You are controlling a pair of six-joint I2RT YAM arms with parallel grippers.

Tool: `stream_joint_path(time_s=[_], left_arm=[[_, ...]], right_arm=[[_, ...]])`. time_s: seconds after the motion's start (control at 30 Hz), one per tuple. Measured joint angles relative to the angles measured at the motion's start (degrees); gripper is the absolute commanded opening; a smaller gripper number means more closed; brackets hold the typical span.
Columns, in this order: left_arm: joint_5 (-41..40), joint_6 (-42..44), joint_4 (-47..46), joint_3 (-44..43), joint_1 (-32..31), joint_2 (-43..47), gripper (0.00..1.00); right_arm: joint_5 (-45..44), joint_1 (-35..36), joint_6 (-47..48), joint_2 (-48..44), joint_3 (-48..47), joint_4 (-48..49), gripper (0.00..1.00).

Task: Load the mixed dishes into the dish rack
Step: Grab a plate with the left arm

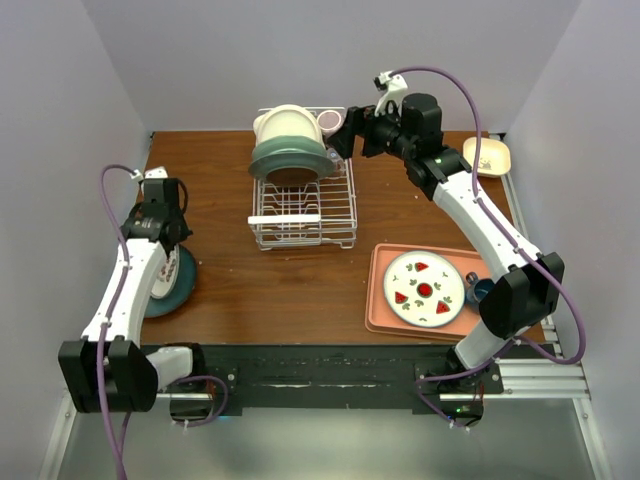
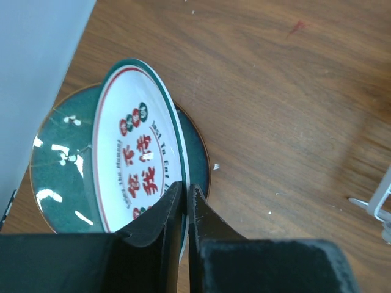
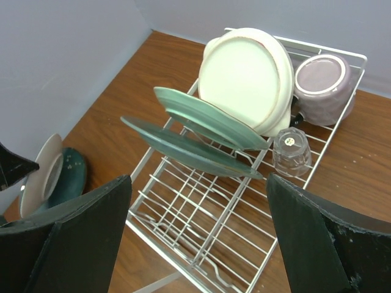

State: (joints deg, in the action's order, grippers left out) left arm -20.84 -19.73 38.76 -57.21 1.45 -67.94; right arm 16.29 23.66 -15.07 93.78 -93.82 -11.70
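Brown table (image 1: 290, 290): white wire dish rack (image 1: 302, 216) holds leaning green plates (image 3: 208, 119).

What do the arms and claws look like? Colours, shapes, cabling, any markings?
The left arm and right arm have white link shells with black joint housings. A purple cable runs along each. The left claw and right claw have flat, matte black fingers. I can't make out any markings.

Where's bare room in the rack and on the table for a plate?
Free: near half of the white wire dish rack, between the pale green plates and the white end bar; bare tabletop between rack and salmon-pink tray. Crowded: far end, with cream plate, purple cup, clear glass.
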Motion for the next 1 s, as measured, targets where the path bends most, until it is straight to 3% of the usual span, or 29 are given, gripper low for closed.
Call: stream_joint_path(time_s=[0.53, 1.0], left_arm=[[3.2, 4.3, 2.0, -5.6, 0.0, 4.7, 0.0], [16.2, 7.4, 2.8, -9.8, 0.0, 5.2, 0.0]], right_arm=[[7.1, 0.0, -2.0, 0.5, -0.2, 3.4, 0.93], [18.3, 0.2, 1.2, 1.7, -1.6, 6.0, 0.94]])
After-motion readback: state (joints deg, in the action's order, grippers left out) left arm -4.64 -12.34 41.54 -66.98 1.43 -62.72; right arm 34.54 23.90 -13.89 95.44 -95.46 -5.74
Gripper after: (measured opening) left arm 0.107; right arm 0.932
